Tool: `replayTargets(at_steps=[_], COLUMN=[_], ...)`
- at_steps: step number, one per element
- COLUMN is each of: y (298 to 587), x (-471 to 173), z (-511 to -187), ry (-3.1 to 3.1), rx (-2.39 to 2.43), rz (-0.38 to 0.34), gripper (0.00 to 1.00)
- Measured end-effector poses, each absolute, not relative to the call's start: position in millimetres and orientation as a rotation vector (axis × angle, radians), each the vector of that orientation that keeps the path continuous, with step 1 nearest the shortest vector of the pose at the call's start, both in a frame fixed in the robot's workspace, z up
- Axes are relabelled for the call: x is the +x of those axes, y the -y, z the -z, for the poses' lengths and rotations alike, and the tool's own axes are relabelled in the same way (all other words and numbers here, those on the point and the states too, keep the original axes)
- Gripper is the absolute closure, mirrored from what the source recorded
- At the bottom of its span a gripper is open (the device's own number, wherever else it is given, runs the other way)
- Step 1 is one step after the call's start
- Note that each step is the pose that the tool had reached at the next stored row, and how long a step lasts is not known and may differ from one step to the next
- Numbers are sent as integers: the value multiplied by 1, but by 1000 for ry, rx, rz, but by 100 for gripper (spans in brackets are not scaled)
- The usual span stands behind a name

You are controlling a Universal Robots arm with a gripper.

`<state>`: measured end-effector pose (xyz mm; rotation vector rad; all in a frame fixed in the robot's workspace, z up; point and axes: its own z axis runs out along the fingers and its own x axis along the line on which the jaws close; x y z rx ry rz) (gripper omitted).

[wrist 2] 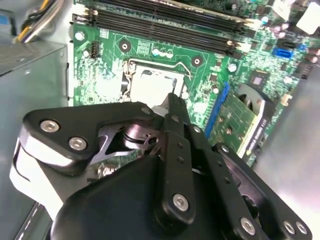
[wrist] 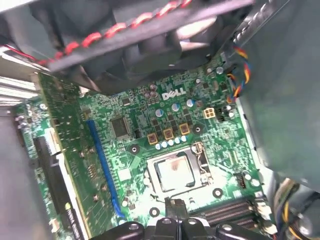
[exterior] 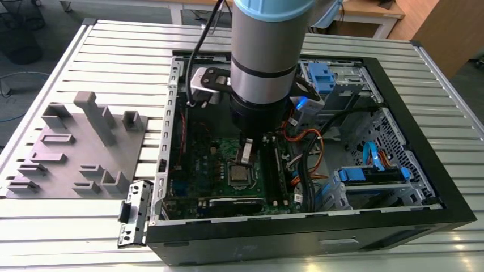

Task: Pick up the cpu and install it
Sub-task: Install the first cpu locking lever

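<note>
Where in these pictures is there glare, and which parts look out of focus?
In the second wrist view, glare washes out the cpu and the green board beside it, while the near gripper is sharp. In the first wrist view, the cpu shows a soft sheen and the dark fan overhead is blurred. The exterior view is unevenly lit, with glare on the metal table.

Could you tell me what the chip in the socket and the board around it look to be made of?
The cpu looks like dull silver-grey metal on top, matte with a soft sheen and a faint brownish smudge. The circuit board looks like glossy green laminate, probably fibreglass, judging by its lacquered surface dotted with soldered parts.
</note>
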<state>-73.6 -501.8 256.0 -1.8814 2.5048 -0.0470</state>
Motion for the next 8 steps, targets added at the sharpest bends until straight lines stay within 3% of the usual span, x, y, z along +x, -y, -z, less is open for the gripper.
replayTargets(at_steps=[8], y=[502], x=[-74], z=[-256], ry=[-2503], rx=[-1880], rz=[49], gripper=[89])
